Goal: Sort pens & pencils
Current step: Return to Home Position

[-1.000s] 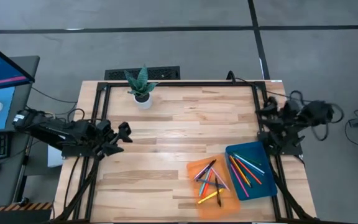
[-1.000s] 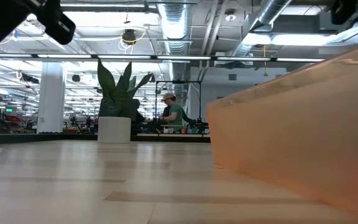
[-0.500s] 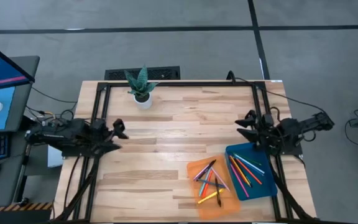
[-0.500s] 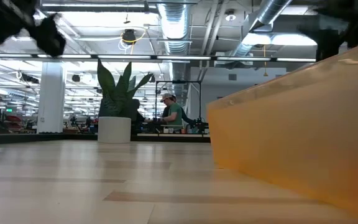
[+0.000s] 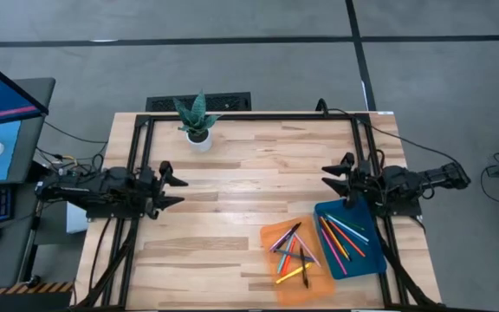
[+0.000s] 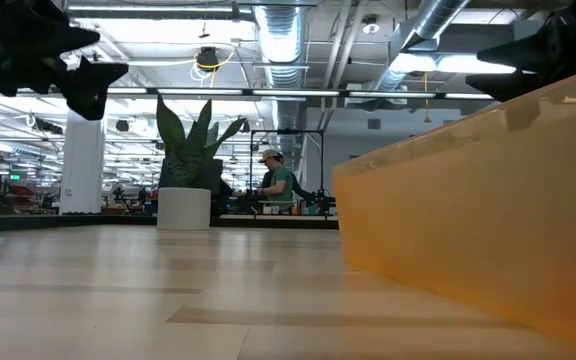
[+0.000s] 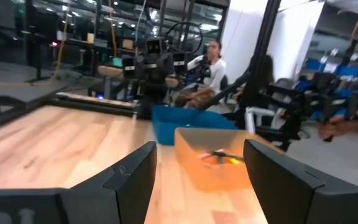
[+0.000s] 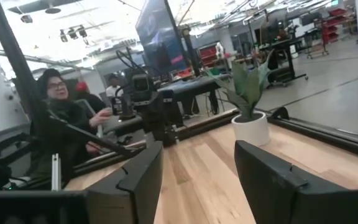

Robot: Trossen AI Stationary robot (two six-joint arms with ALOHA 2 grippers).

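Note:
The pens and pencils lie in two trays at the table's near right. A loose crossed heap (image 5: 291, 251) is in the orange tray (image 5: 269, 236). Several lying side by side (image 5: 343, 236) are in the blue tray (image 5: 372, 260). My left gripper (image 5: 174, 186) is open at the table's left edge, pointing right, far from both trays. My right gripper (image 5: 334, 180) is open just beyond the blue tray's far corner, pointing left. In the left wrist view the open fingers (image 7: 197, 180) frame the orange tray (image 7: 219, 168) and the blue tray (image 7: 185, 121).
A small potted plant (image 5: 197, 121) stands at the far left of the table and shows above the tip of the right-hand finger in the right wrist view. Bare wood lies between the two arms. A black frame rims the table. People sit at desks beyond the table (image 6: 280, 185).
My right arm has unfolded from the table's right edge. Its gripper has swung toward the table's left and now points level across the table. My left gripper has stayed near the left edge and has turned about its wrist.

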